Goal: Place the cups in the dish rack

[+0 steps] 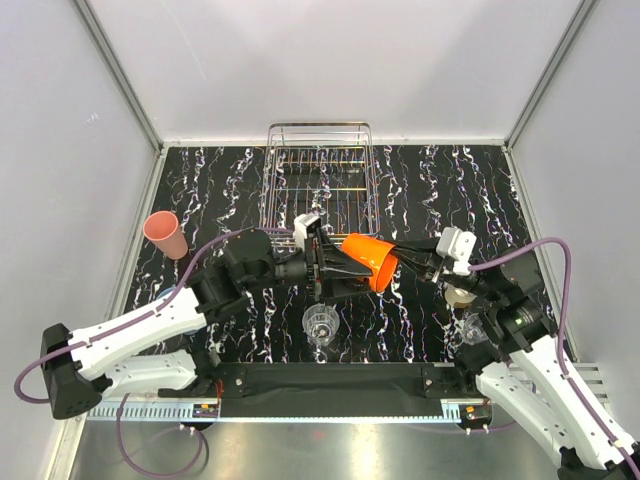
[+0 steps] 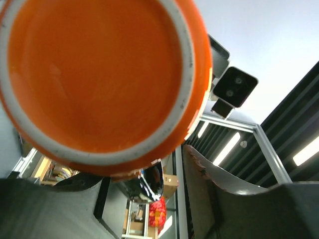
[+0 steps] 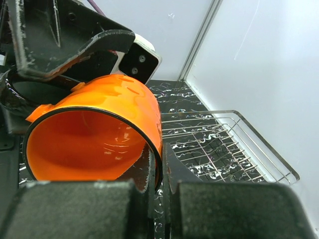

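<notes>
An orange mug (image 1: 368,260) hangs on its side in the air between my two grippers, in front of the empty silver wire dish rack (image 1: 320,180). My right gripper (image 1: 402,262) is shut on the mug's rim, one finger inside and one outside, as the right wrist view (image 3: 162,169) shows. My left gripper (image 1: 335,262) is at the mug's base with its jaws partly open and closing. In the left wrist view the mug's base (image 2: 94,74) fills the top, with a gap to the right finger (image 2: 224,199).
A salmon-pink tumbler (image 1: 165,235) stands at the far left. A clear glass (image 1: 320,325) stands near the front middle. A beige cup (image 1: 460,295) and another clear glass (image 1: 472,328) sit under my right arm. The rack also shows in the right wrist view (image 3: 224,144).
</notes>
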You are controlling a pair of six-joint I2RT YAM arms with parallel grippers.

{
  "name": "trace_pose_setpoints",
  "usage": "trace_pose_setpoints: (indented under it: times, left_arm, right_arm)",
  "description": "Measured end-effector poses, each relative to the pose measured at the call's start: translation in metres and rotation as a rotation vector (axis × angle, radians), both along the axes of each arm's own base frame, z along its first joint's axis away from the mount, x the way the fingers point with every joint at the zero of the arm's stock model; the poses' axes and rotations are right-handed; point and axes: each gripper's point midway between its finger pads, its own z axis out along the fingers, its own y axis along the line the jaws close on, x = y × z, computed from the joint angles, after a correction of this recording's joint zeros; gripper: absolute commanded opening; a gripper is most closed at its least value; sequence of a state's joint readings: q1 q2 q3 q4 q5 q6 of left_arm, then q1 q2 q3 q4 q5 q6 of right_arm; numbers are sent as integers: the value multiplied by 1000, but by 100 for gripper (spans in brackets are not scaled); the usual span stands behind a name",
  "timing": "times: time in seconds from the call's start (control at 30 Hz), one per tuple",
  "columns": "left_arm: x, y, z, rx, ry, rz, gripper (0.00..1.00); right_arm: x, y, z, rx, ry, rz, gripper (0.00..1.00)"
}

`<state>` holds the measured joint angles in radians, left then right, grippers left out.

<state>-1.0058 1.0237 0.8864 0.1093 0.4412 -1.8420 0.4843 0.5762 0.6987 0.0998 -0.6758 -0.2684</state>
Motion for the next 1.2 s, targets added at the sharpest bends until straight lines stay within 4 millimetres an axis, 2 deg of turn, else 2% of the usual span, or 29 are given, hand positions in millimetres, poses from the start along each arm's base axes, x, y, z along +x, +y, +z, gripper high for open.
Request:
trace_pose_setpoints:
  times: [0.23,0.53,0.67,0.77,0.83,0.93,1.0,1.17,1.2]
  left_arm:
    - [-8,-5,3,-13,0,-28,41]
    - [-16,-1,7,-22,-3,-49,41]
    - [-18,0,6,-20,-2,-54,38]
    - [-19,-1,3,-10,1,-62,23]
    - [-20,-2,2,-7,9,-67,0]
    - [-21,-3,5,-16,2,-80,0]
    - [-21,-3,4,-13,-15,-81,0]
    - [-16,-2,-8,78,-118,-49,0]
    - [-14,-1,-11,113,-152,-37,0]
  right_arm:
    - [-8,-1,6,-6,-57,19,0]
    - [-17,-3,11,-4,-97,38,0]
    - [-20,-2,12,-5,-102,49,0]
    - [-19,-2,12,-10,-105,53,0]
    - [-18,-1,16,-15,-125,53,0]
    - [-18,-2,24,-22,-173,48,0]
    - [-17,-3,24,-24,-176,43,19]
    - [-19,-5,21,-5,-116,35,48]
    - [-21,-7,22,9,-100,28,59]
